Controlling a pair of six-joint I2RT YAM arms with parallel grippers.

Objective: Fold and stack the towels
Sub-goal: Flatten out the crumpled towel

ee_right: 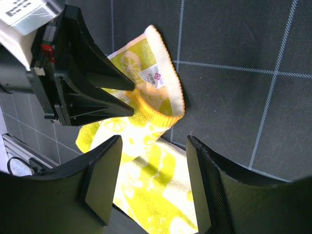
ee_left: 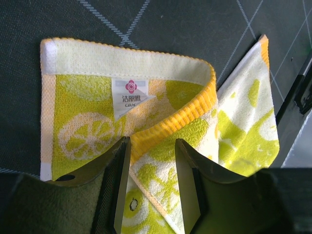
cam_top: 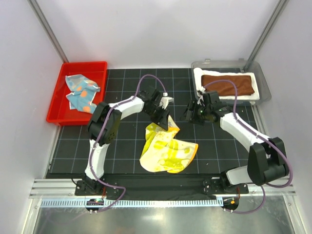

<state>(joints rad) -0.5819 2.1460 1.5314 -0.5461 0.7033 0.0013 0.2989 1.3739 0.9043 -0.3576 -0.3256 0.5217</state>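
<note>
The yellow towel (cam_top: pixel 168 148) with green print lies rumpled mid-mat, its far-left corner turned over with the label side up (ee_left: pixel 127 95). My left gripper (ee_left: pixel 152 146) hangs over that folded corner (cam_top: pixel 167 123). Its jaws are open and straddle the orange hem, and flat cloth shows between them unpinched. My right gripper (ee_right: pixel 153 146) hovers open just right of it (cam_top: pixel 191 114), holding nothing, and looks at the left fingers (ee_right: pixel 112 92). The light blue towel (cam_top: pixel 82 91) with orange spots lies crumpled in the red bin (cam_top: pixel 57 100). The rust-brown towel (cam_top: pixel 228 84) lies folded on the white towel (cam_top: pixel 202 75).
The clear tray (cam_top: pixel 263 83) at the back right holds the brown and white towels. The red bin stands at the back left, on the black gridded mat (cam_top: pixel 97 146). White walls and metal posts close in the sides. A metal rail (cam_top: pixel 161 192) runs along the near edge.
</note>
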